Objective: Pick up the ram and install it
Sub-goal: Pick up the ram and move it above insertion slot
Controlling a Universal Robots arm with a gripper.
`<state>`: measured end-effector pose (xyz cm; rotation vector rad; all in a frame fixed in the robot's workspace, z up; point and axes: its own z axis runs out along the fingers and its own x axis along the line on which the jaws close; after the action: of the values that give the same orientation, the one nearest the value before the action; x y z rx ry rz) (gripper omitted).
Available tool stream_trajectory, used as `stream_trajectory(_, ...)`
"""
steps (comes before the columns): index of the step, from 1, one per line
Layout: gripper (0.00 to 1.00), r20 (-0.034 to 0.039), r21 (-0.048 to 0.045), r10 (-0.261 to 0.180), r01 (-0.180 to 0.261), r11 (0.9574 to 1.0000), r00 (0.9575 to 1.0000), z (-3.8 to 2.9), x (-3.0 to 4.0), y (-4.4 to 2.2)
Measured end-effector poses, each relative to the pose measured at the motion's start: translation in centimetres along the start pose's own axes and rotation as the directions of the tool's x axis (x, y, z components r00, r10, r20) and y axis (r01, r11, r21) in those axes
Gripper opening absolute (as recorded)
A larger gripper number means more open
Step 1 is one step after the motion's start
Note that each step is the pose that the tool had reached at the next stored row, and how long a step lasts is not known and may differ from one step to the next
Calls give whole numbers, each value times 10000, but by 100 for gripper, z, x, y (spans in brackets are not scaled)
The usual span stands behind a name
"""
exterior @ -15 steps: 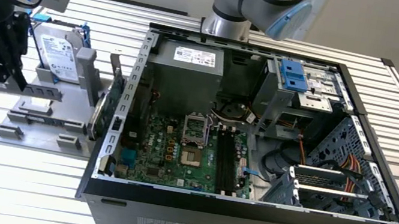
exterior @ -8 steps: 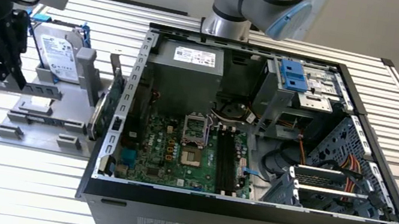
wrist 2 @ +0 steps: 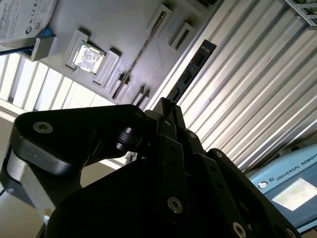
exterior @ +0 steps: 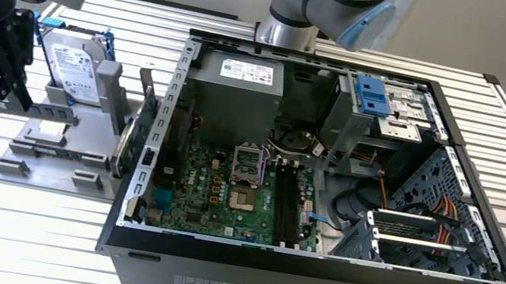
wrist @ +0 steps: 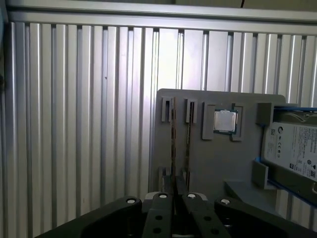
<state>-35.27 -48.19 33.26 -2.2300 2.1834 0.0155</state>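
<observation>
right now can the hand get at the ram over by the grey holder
Not right now: the hand is already full, holding a ram stick above the tray. A second ram stick sits in the grey holder well below it, so room to the side looks free.

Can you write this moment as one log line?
gripper: shut on ram | where: over grey parts tray | install in computer case: not yet done
</observation>
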Motion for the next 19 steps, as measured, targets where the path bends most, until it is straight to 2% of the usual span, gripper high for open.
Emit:
stream_trajectory(10,0,-1,0,0,0,10000,10000,-19,0,0)
stream_trajectory(19,0,0,2,72,-72,10000,10000,-80,-2,-1)
